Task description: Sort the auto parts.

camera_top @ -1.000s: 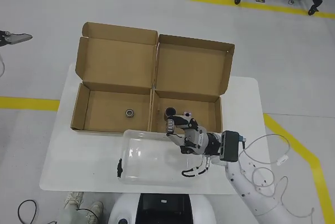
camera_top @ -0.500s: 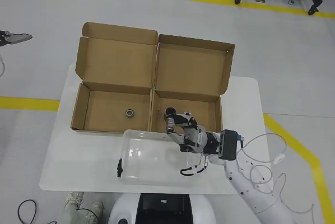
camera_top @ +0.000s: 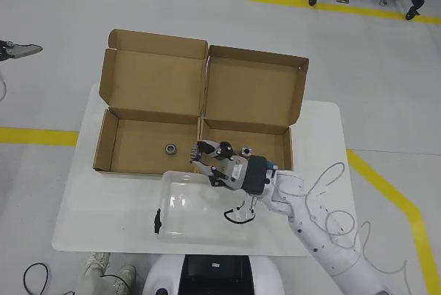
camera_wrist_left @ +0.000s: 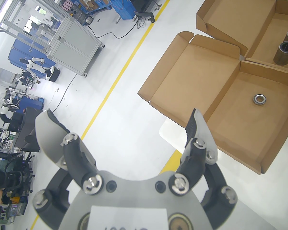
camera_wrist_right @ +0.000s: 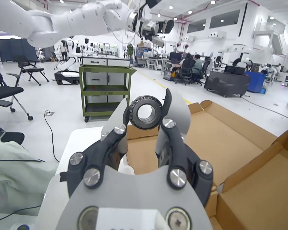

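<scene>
right claw [camera_wrist_right: 146, 112] is closed on a bearing [camera_wrist_right: 145, 125], its pads pinching the outer rim from both sides, with the bore facing the wrist camera. in the top view it hangs over the wall [camera_top: 200, 140] between the left box [camera_top: 132, 158], where a second bearing [camera_top: 171, 148] lies, and the right box [camera_top: 268, 147]. left claw [camera_wrist_left: 121, 120] is spread wide and empty, off the table [camera_top: 95, 214]. the bearing is likely steel — heavy for its size, rigid, smooth. the grip across the rim looks sound, and a low release should keep it from rolling.
</scene>
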